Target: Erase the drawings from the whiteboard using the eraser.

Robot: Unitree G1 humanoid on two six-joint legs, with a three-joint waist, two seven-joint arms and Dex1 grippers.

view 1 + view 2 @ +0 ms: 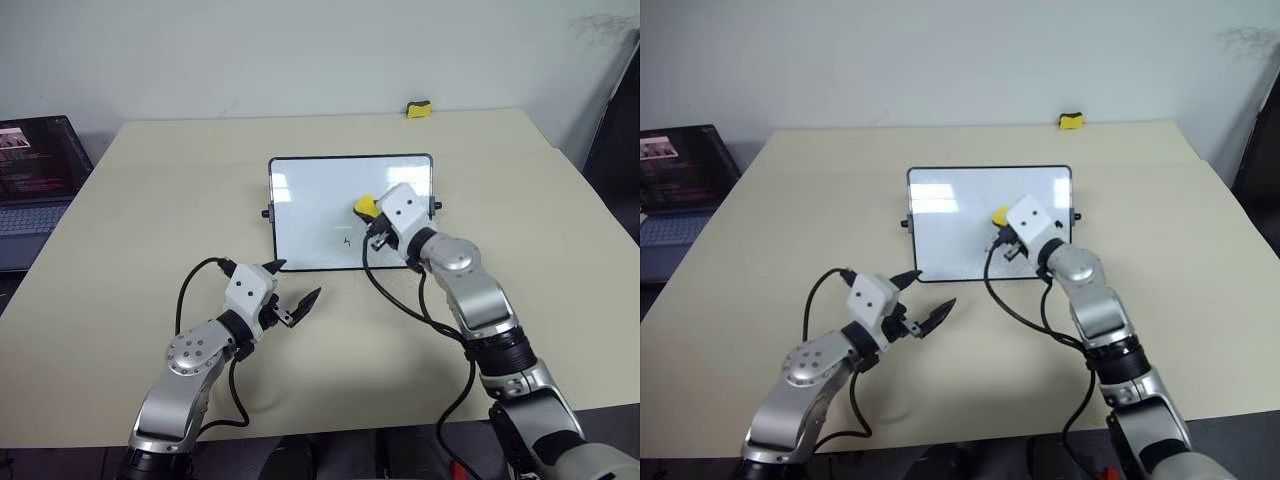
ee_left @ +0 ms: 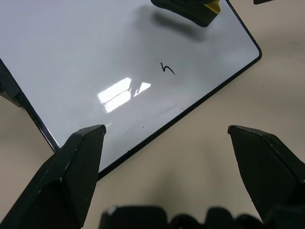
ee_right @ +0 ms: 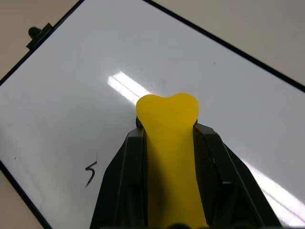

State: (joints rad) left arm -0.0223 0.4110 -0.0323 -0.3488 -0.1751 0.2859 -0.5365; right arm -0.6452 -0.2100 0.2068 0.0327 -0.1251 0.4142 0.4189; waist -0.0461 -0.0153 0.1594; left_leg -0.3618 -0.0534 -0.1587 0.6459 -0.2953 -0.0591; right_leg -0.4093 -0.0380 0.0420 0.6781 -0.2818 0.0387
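The whiteboard [image 1: 310, 195] stands tilted in the middle of the table. One small black drawing [image 1: 347, 240] shows near its near edge, also as a squiggle [image 2: 167, 69] in the left wrist view. My right gripper [image 1: 370, 213] is shut on the yellow eraser [image 3: 167, 119] and holds it over the board's right half, beyond and to the right of the mark. Whether the eraser touches the surface I cannot tell. My left gripper [image 1: 296, 281] stands open over the table, just off the board's near left corner, with nothing between its fingers.
A second yellow-and-black block [image 1: 419, 108] lies at the table's far edge. An open laptop [image 1: 35, 180] stands off the table's left side. Black cables hang from both wrists over the near part of the table.
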